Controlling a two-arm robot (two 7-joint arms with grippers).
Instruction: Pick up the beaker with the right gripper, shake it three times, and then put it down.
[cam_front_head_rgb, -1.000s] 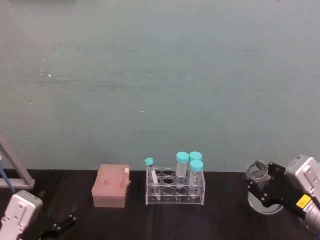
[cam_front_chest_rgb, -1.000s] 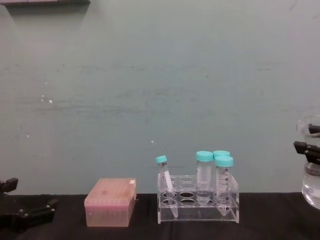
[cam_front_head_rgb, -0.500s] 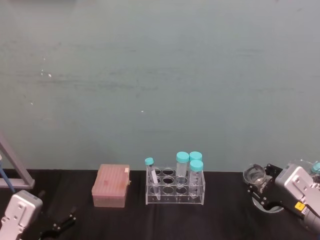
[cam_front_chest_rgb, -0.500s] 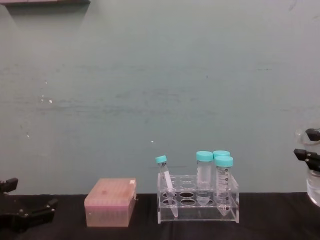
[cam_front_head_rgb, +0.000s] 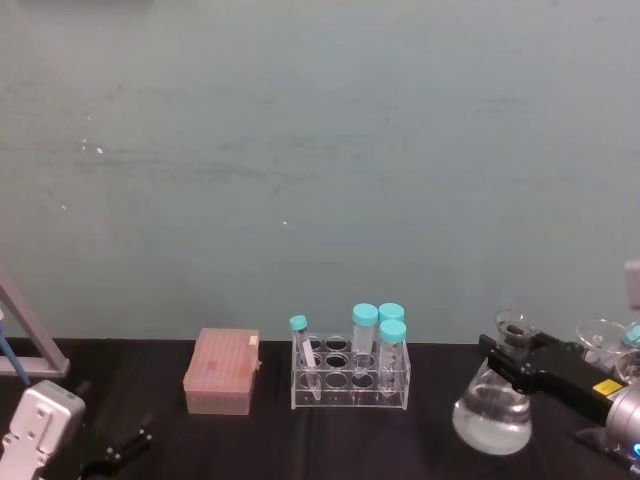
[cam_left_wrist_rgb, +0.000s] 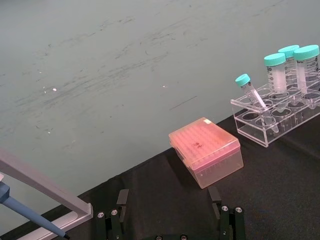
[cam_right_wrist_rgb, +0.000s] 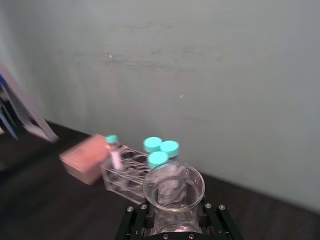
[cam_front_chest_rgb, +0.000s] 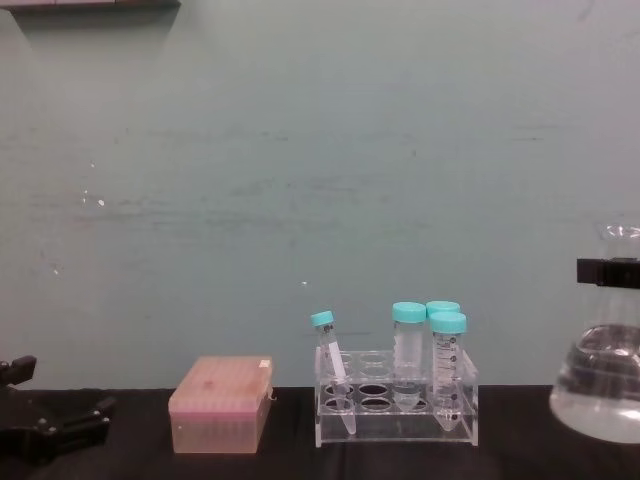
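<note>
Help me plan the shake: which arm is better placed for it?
Right. The right gripper has its jaws shut on the neck of the beaker. The left gripper sits open at the far left, beyond the tube rack.

Glossy glass beaker (cam_front_head_rgb: 491, 415) (matt tabletop (cam_front_head_rgb: 250, 445))

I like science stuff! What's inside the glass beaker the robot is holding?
Clear liquid fills the wide bottom of the beaker; above it looks empty. The right end effector is shut on the neck and covers that part.
</note>
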